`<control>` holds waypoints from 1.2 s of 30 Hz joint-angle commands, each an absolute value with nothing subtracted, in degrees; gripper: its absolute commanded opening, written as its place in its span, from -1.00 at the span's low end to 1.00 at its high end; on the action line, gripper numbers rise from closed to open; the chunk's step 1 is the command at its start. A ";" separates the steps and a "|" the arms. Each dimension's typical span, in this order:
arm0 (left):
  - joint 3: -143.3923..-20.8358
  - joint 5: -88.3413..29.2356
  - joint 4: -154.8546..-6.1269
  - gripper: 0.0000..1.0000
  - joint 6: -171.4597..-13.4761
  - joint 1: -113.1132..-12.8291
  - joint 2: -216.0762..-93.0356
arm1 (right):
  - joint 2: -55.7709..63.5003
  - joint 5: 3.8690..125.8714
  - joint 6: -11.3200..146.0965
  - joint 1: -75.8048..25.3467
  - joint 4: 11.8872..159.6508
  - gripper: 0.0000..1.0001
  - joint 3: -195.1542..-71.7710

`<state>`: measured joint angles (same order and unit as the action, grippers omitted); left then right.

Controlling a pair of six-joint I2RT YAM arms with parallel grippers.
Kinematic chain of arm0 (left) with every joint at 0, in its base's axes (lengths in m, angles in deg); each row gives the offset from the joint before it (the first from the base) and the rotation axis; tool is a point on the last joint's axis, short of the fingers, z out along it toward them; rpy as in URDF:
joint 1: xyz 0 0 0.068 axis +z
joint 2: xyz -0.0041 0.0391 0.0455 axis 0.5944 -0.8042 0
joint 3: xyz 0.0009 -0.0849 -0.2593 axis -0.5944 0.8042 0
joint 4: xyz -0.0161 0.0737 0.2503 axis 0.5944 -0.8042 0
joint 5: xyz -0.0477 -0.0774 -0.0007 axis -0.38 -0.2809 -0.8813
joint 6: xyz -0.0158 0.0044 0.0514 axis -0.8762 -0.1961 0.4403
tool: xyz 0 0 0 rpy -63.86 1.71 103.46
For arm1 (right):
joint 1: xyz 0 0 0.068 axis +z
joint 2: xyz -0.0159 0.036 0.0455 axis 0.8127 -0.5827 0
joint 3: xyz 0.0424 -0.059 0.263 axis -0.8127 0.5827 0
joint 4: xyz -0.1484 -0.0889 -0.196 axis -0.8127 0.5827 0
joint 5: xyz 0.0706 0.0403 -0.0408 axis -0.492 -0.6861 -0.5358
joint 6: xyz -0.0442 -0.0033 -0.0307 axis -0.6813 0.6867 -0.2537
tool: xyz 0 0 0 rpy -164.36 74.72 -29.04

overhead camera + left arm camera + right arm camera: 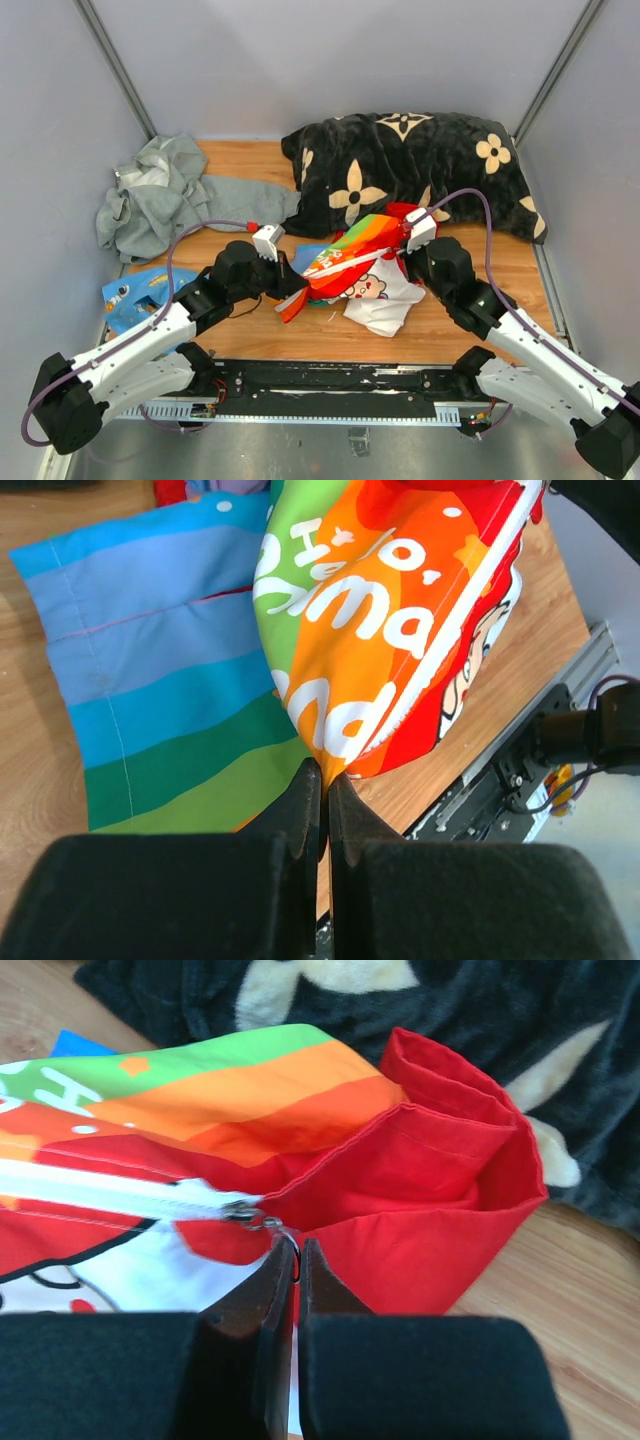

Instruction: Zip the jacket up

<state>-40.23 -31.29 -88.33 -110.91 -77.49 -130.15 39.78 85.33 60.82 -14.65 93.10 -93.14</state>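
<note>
Black pads of the left gripper (323, 772) fill the bottom of its wrist view, pressed together on the lower tip of the jacket (390, 630), where the orange and green lettered fabric narrows to a point. Rainbow-striped cloth (160, 690) spreads flat on the wooden table (30, 780) to the left of that tip.

On the other wrist, the right gripper (290, 1250) has its fingers nearly touching, pinching the small metal zipper pull (268, 1224) at the end of the white zipper tape (120, 1195), just below the red collar.

From above, the 2 arms meet at the jacket, which is bunched at the table's middle between them. A black blanket with cream flowers (410, 165) lies behind it, a grey hooded sweatshirt (160, 195) sits at the back left, and a light-blue garment (140, 292) rests near the left edge.
</note>
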 commanded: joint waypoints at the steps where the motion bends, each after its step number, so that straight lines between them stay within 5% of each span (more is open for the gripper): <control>1: -39.67 -24.93 -94.36 -1.00 -112.90 -77.17 -126.93 | 41.34 96.38 61.54 -19.61 95.26 -0.99 -95.22; 13: -36.92 -24.72 -86.19 -0.98 -115.96 -77.17 -128.85 | 42.82 78.47 65.63 -21.67 90.25 -0.99 -90.98; 15: -36.30 -24.27 -85.36 -0.78 -117.51 -77.17 -128.49 | 42.92 77.32 66.55 -21.72 90.47 -0.96 -90.14; 22: -38.34 -19.81 -92.58 0.34 -119.21 -77.17 -118.98 | 51.56 80.48 66.88 -21.67 96.76 -0.22 -91.05; 28: -44.41 -13.68 -104.35 0.68 -117.45 -77.17 -108.41 | 61.84 86.79 68.39 -21.66 103.90 0.36 -92.43; 32: -50.42 -9.11 -112.02 0.85 -115.67 -77.17 -102.26 | 68.24 87.45 68.03 -21.68 109.81 0.99 -94.68; 36: -54.29 -3.32 -117.22 0.99 -113.72 -77.17 -95.23 | 74.29 92.71 66.73 -21.67 116.02 0.97 -98.55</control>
<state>-50.41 -11.49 -109.29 -116.64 -77.42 -101.11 69.42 86.31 67.80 -21.01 108.40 -94.01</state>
